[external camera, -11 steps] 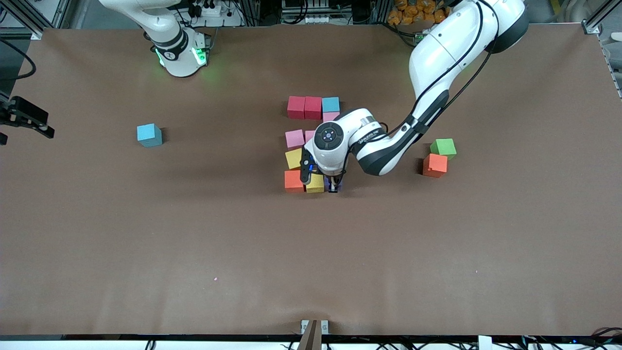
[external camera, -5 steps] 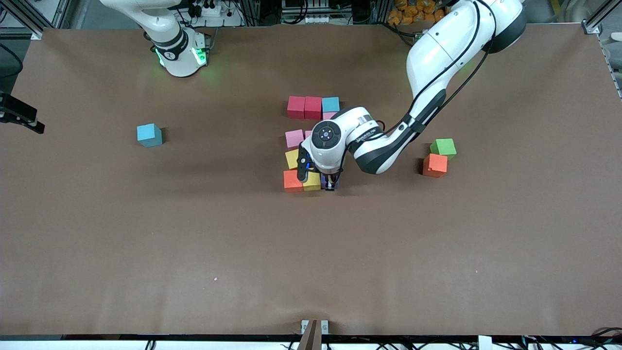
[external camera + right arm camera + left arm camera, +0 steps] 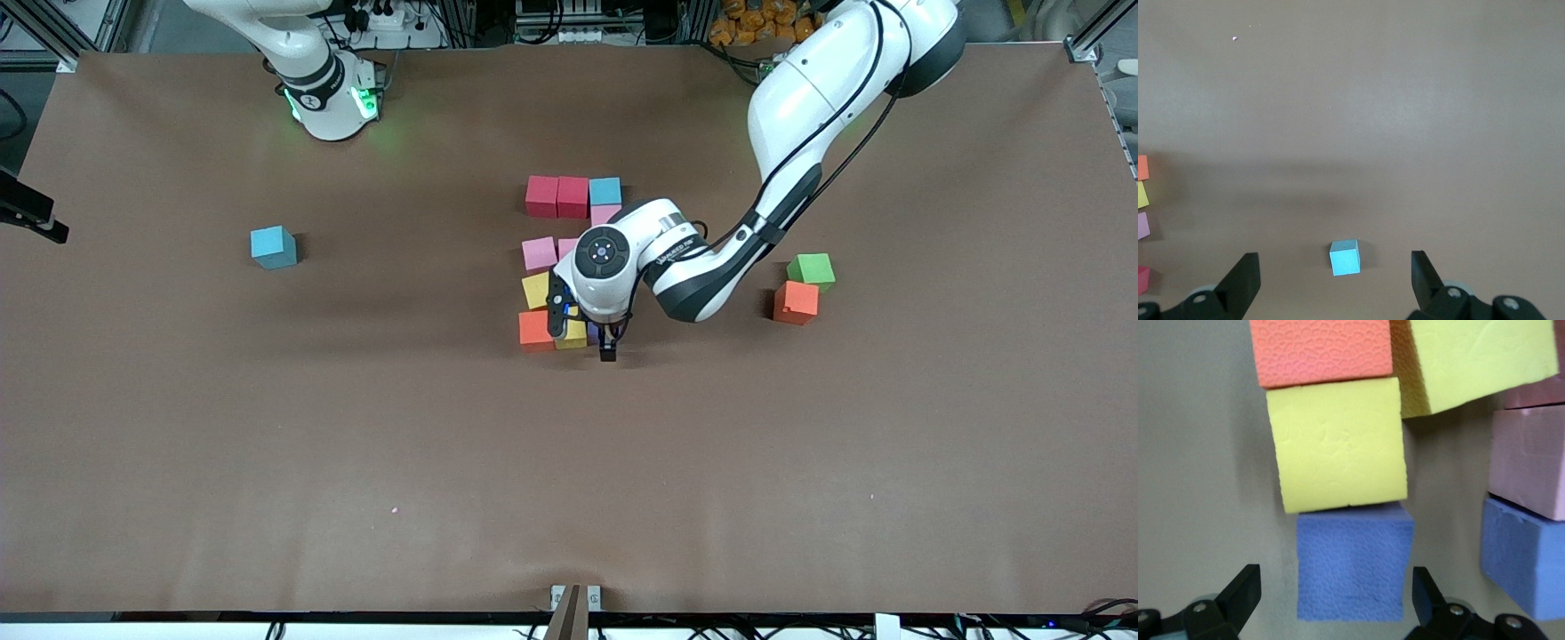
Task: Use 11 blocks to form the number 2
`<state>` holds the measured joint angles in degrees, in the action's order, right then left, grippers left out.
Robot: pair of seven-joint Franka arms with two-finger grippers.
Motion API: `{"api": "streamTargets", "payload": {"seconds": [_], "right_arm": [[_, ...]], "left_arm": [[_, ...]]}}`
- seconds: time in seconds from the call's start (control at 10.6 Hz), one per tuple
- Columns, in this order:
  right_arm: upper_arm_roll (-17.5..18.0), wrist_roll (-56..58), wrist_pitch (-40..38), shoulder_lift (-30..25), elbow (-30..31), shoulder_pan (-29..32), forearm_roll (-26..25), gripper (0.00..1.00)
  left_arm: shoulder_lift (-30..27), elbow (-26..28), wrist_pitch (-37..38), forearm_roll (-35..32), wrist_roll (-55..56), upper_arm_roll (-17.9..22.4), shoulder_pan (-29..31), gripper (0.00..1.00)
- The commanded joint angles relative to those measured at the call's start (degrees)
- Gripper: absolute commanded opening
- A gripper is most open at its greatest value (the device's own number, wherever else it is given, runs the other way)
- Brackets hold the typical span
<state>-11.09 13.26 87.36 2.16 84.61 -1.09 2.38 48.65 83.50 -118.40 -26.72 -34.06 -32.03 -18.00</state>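
The blocks form a cluster mid-table: two red blocks [image 3: 556,196], a light blue block [image 3: 605,190], pink blocks [image 3: 539,253], a yellow block [image 3: 535,290], an orange block [image 3: 535,329] and another yellow block [image 3: 573,334]. My left gripper [image 3: 607,342] is low over the end of the row nearest the front camera. In the left wrist view it [image 3: 1335,587] stands open around a purple block [image 3: 1355,563], with a gap on each side. That block touches the yellow block [image 3: 1338,443]. A second purple block [image 3: 1525,560] lies beside it. My right gripper [image 3: 1333,267] hangs open, high over a loose light blue cube [image 3: 1345,257].
A green cube [image 3: 811,269] and an orange cube [image 3: 795,302] sit together toward the left arm's end. The loose light blue cube [image 3: 273,247] lies alone toward the right arm's end. The right gripper [image 3: 31,218] shows at the table's edge there.
My left gripper has opened and let go of the purple block, which now rests on the table beside the yellow one. The right gripper has drifted slightly outward at the table's edge.
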Motion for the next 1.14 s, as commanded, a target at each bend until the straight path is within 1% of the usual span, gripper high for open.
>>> {"api": "streamTargets", "payload": {"seconds": [0.0,0.19,0.28,0.38,0.66,0.85,1.04], "right_arm": [[1.3,0.3,-0.4,0.0,-0.3,3.9,1.1,1.0],[1.9,1.0,-0.4,0.0,-0.3,4.1,1.1,1.0],[2.5,1.0,-0.4,0.1,-0.3,3.8,0.9,1.0],[3.8,1.1,-0.4,0.1,-0.3,4.2,0.4,1.0],[5.5,1.2,-0.7,0.0,-0.3,4.3,0.2,1.0],[7.4,1.2,-1.4,-0.1,-0.3,4.4,-1.4,1.0],[7.4,1.2,-1.9,-0.5,-0.3,4.5,-1.5,1.0]], "left_arm": [[-4.6,0.2,5.1,3.6,-0.5,0.1,0.0,1.0],[-8.6,0.2,8.7,6.7,-0.2,0.3,1.0,1.0],[-11.1,0.3,10.8,7.9,0.6,0.2,2.9,1.0],[-13.6,0.3,13.4,8.8,0.5,0.2,5.5,1.0],[-21.7,0.3,18.5,10.8,0.7,0.1,13.1,1.0],[-27.3,0.3,20.4,11.4,4.3,0.2,18.8,1.0],[-30.7,0.2,21.8,11.6,7.4,0.2,24.4,1.0]]}}
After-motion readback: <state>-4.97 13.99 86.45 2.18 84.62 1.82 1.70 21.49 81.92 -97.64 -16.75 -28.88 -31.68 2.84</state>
